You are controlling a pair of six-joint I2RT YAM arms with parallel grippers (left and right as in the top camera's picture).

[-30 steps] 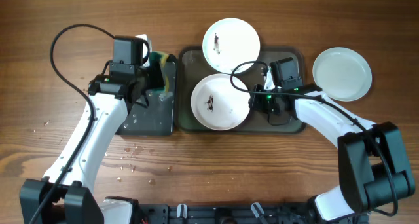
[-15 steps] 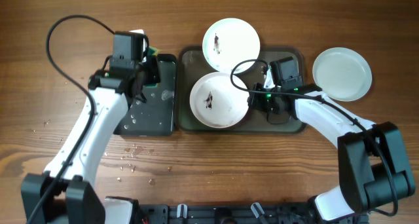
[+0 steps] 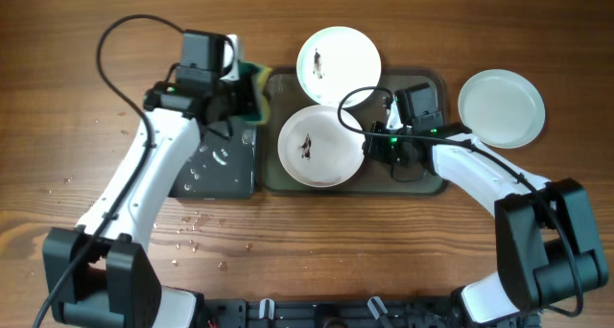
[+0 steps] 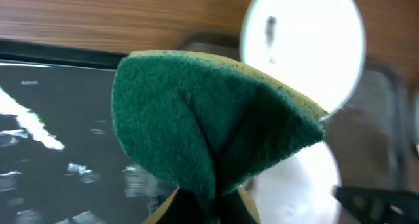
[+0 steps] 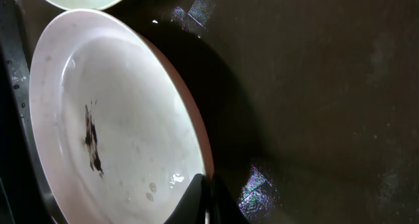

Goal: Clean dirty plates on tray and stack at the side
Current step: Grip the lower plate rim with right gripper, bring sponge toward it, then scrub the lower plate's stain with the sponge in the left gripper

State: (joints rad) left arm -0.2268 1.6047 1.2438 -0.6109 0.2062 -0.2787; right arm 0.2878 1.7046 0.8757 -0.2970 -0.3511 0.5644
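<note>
A white plate with a dark smudge lies in the dark-grey tray, its right rim raised. My right gripper is shut on that rim; the right wrist view shows the plate, the jaws and the tray floor. A second smudged plate sits over the tray's far edge, also in the left wrist view. A third plate without a visible smudge lies on the table to the right. My left gripper is shut on a green-and-yellow sponge at the tray's left far corner.
A smaller wet black tray lies left of the grey tray, under my left arm; it also shows in the left wrist view. Water drops dot the wood in front of it. Arm cables loop above both trays.
My left gripper has carried the sponge from the black tray's far end to the right, up to the grey tray's left corner. The right gripper still holds the plate rim.
</note>
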